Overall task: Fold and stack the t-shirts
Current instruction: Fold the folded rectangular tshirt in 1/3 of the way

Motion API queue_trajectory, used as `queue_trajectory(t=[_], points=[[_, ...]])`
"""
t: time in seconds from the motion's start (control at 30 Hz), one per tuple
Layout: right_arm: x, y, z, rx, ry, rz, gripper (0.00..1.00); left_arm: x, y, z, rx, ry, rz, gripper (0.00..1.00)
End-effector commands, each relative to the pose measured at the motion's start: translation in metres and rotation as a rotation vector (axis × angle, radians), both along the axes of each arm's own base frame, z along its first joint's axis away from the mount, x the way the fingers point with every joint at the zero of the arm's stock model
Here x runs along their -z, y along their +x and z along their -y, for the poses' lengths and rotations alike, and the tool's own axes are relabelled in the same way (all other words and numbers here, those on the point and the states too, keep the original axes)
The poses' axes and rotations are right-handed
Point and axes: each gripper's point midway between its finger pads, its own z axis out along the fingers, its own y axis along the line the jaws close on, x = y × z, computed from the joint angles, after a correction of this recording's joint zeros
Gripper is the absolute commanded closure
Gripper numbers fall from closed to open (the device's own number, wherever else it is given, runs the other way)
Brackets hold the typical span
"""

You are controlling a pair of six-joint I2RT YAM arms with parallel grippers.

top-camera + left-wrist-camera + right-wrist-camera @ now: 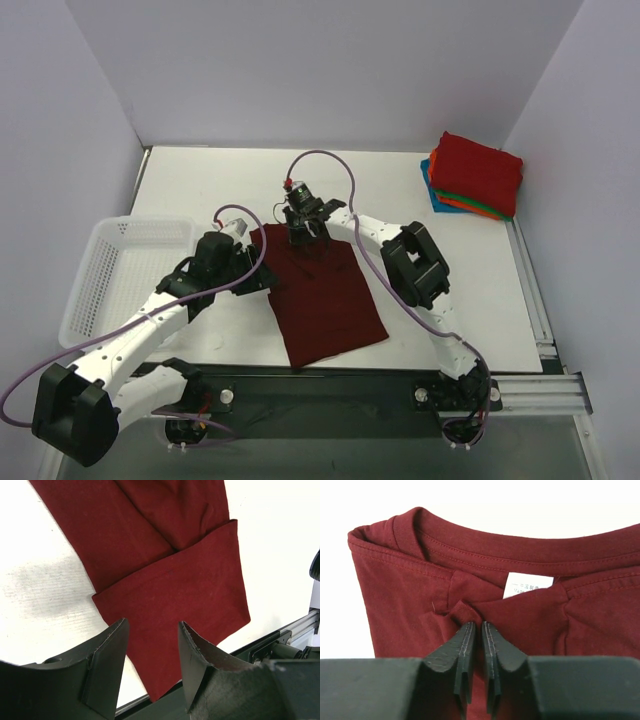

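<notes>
Maroon t-shirt (pixel 325 295) lies flat on the white bench (pixel 200 190), its sides turned in so that it forms a broad panel running from the right jaws back towards the arm bases. Right jaws: nearly pressed together, pinching a small puckered fold of the maroon cloth at their tips. The collar (pixel 520 545) curves just beyond the tips, and the white label (pixel 527 586) sits just beyond them and a little to their right. Left jaws: partly open, nothing between them, poised at the shirt's left edge. In the left wrist view the overlapping layers and a lower corner of the shirt lie beyond the tips; whether the tips touch the cloth I cannot tell. The two sets of jaws are near each other, left set just to the side of the right set. Stack of folded t-shirts (pixel 472 178) — bright red on top, with orange, green and blue edges showing under it — sits well off to the right of the right jaws, in the far corner of the bench. White mesh basket (pixel 120 270) stands to the left of the left jaws, apart from the shirt.
</notes>
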Motion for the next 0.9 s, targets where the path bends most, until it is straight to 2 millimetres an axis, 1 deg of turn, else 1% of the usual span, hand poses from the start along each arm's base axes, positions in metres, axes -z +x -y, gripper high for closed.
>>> queue_trajectory(t=[0.0,0.13,0.2,0.37,0.4,0.47,0.5,0.73,0.77,0.8,0.87], points=[[-0.033,0.007,0.01,0.026,-0.006,0.066,0.9,-0.018,0.005,0.002,0.015,-0.021,0.051,0.46],[-0.041,0.012,0.017,0.042,-0.025,0.097,0.92,-0.016,0.006,0.001,0.011,-0.017,0.046,0.46],[-0.048,0.015,0.02,0.049,-0.027,0.119,0.93,-0.015,0.005,0.001,0.012,-0.017,0.044,0.46],[-0.054,0.02,0.03,0.08,-0.061,0.162,0.94,-0.012,0.006,0.001,0.011,-0.016,0.038,0.46],[-0.058,0.022,0.03,0.086,-0.055,0.177,0.94,-0.012,0.007,0.001,0.009,-0.015,0.04,0.46],[-0.059,0.023,0.033,0.091,-0.06,0.189,0.94,-0.01,0.006,0.0,0.008,-0.011,0.034,0.46],[-0.063,0.024,0.033,0.094,-0.056,0.2,0.94,-0.01,0.006,0.001,0.01,-0.011,0.034,0.46],[-0.061,0.031,0.033,0.074,-0.09,0.223,0.93,-0.007,0.007,0.001,0.012,-0.01,0.028,0.46],[-0.056,0.03,0.033,0.065,-0.101,0.222,0.92,-0.007,0.007,0.0,0.011,-0.008,0.028,0.46],[-0.054,0.031,0.033,0.066,-0.106,0.221,0.89,-0.006,0.007,0.0,0.014,-0.007,0.027,0.46],[-0.053,0.033,0.033,0.065,-0.116,0.223,0.8,-0.004,0.008,0.0,0.013,-0.002,0.021,0.46]])
